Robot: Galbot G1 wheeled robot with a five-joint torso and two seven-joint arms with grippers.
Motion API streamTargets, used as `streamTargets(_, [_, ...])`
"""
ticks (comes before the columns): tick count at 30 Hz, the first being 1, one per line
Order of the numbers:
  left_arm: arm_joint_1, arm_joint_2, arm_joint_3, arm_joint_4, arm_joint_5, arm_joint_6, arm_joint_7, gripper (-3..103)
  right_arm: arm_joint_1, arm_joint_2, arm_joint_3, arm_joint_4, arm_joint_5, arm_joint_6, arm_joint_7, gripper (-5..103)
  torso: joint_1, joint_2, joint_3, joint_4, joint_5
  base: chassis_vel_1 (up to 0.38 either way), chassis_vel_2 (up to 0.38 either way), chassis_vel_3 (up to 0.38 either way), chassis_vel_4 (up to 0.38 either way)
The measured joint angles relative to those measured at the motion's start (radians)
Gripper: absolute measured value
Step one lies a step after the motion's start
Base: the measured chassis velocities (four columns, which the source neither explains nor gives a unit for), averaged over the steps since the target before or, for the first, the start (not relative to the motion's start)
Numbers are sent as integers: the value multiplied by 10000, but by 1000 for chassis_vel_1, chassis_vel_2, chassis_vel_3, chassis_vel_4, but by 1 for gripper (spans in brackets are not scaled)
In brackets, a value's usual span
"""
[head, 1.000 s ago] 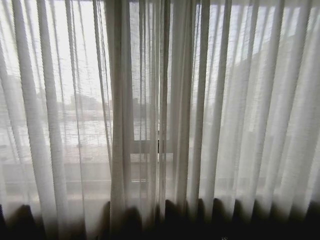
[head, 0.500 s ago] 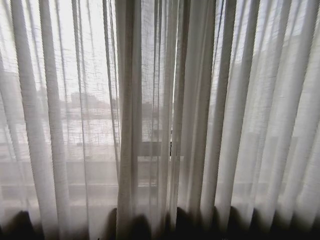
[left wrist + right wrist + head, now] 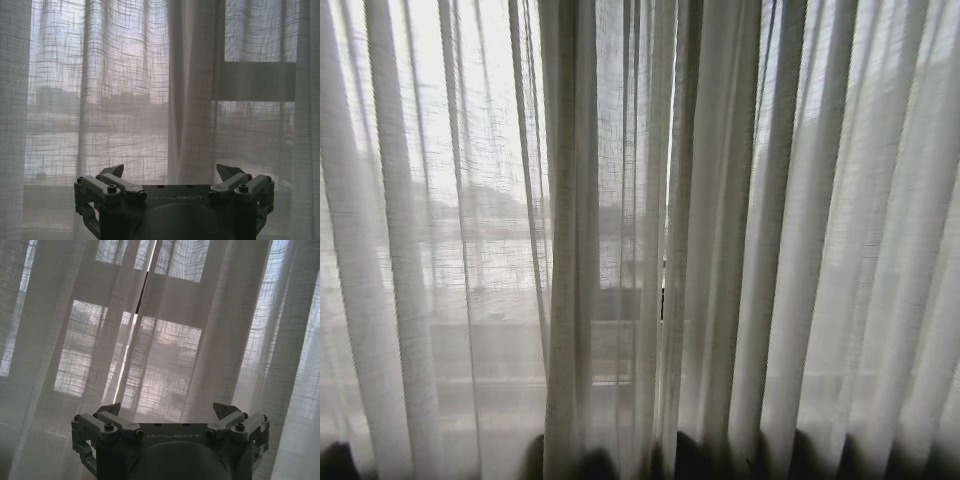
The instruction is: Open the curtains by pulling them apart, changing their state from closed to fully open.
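Sheer curtains (image 3: 650,240) hang closed; left gripper (image 3: 172,176) and right gripper (image 3: 170,412), spread, apparently approach the seam; next, grasp an edge each.

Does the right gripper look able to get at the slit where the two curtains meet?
Probably yes. The right gripper faces the curtains with fingers open, and nothing stands between it and the slit, which lies a little off-centre.

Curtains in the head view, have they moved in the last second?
No. The curtains meet at the same spot against the window frame crossbar behind them. The whole view shifted together, so the camera moved, not the fabric.
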Motion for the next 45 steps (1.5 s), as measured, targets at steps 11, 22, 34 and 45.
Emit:
streamTargets(11, [-50, 23, -9, 87, 17, 7, -5, 100, -81, -2, -483, 148, -225, 525, -981, 100, 4, -1, 1, -1, 0, -106, 87, 93, -105])
streamTargets(22, [-205, 4, 49, -38, 47, 209, -313, 100, 1691, -1, -2464, 521, 310, -1523, 631, 100, -2, 2, -1, 1, -2, 0, 0, 0, 0])
streamTargets(34, [-351, -137, 151, 142, 447, 316, -366, 100, 3316, -1, -3410, -736, 788, -2095, 2263, 100, 0, 1, 0, -1, 0, 0, 0, 0, 0])
streamTargets(45, [-352, -64, 108, 213, 629, 458, -372, 100, 4940, 0, -3255, -2186, 1150, -2034, 2599, 100, 0, 1, 1, 0, 0, 0, 0, 0, 0])
